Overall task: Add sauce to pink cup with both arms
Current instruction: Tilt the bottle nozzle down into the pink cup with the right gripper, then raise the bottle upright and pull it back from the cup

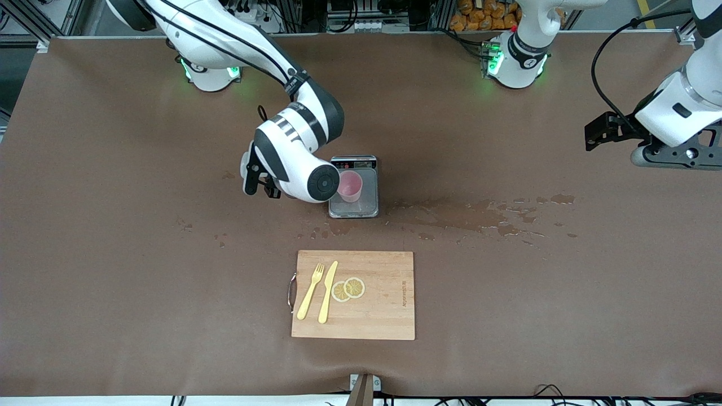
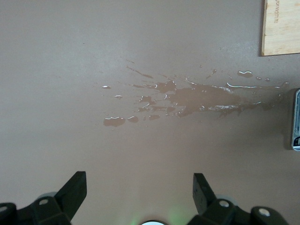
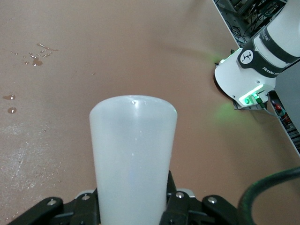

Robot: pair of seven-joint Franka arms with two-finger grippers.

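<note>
The right claw (image 3: 133, 206) is clenched around the squeeze bottle (image 3: 133, 154), holding it by the body and turning it over the pink cup (image 1: 350, 186). The cup stands upright on the steel plate of the kitchen scale (image 1: 354, 210), near the middle of the counter (image 1: 113, 282). The nozzle is hidden by the wrist in the front view, so whether sauce flows cannot be told.

The left claw (image 2: 138, 197) hangs released and empty over the counter at the left arm's end, near the wet spill (image 2: 187, 98); this arm waits.

The bottle looks soft and light: it will give under pressure, so a grip on the middle of the body serves both for holding and squeezing. The cup seems light and easy to tip, so the nozzle should not push its rim
</note>
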